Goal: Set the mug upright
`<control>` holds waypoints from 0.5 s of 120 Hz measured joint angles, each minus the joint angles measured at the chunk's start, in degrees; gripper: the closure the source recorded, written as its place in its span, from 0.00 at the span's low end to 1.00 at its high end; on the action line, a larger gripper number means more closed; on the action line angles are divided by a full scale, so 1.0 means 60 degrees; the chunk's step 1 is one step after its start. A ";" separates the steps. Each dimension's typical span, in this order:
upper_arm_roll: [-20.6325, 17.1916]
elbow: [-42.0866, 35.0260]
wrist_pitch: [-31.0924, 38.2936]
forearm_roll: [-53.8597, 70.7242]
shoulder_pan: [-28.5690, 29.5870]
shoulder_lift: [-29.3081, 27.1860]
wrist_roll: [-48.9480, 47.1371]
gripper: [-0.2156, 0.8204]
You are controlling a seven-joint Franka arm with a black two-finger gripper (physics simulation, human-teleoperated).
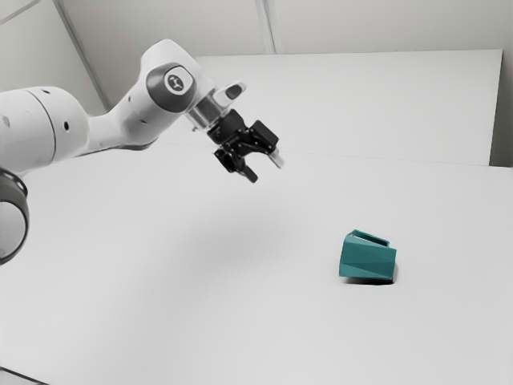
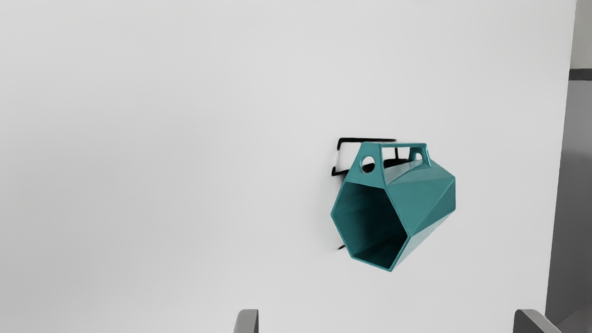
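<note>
The mug (image 1: 368, 261) lies on its side on the surface (image 1: 200, 281), in the exterior view lower than the gripper (image 1: 266, 170) and further toward that view's right, well apart from it. Its long axis runs roughly level along the surface, and its handle (image 1: 371, 237) is uppermost. Which of its ends is the open one is hard to make out from here. The underside is hidden, with a dark shadow (image 1: 370, 281) along its lower edge. The gripper hangs above the surface with its two fingers spread and nothing between them. The arm (image 1: 60, 128) is cut off at the exterior view's left edge.

In the wrist view, the mouth (image 2: 372, 224) faces back toward the gripper, an angular rim around a dark inside. From there the long axis slants away from the gripper to the far end, whose base is hidden behind the body. The handle bridges the body lengthwise; a round hole shows plainly in its near leg, while the one in its far leg is partly covered. The inner depth of the mug is too dark to read. The fingers stand wide apart, touching nothing, and all but their tips are cut off.
</note>
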 joint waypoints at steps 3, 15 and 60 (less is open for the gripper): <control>-0.0056 -0.0060 0.0214 -0.0141 -0.0030 0.0080 0.0068 0.21; -0.0327 -0.0568 0.0966 -0.1104 -0.0144 0.0242 0.0441 0.21; -0.1340 -0.2113 0.2763 -0.3138 -0.0521 0.0455 0.1630 0.21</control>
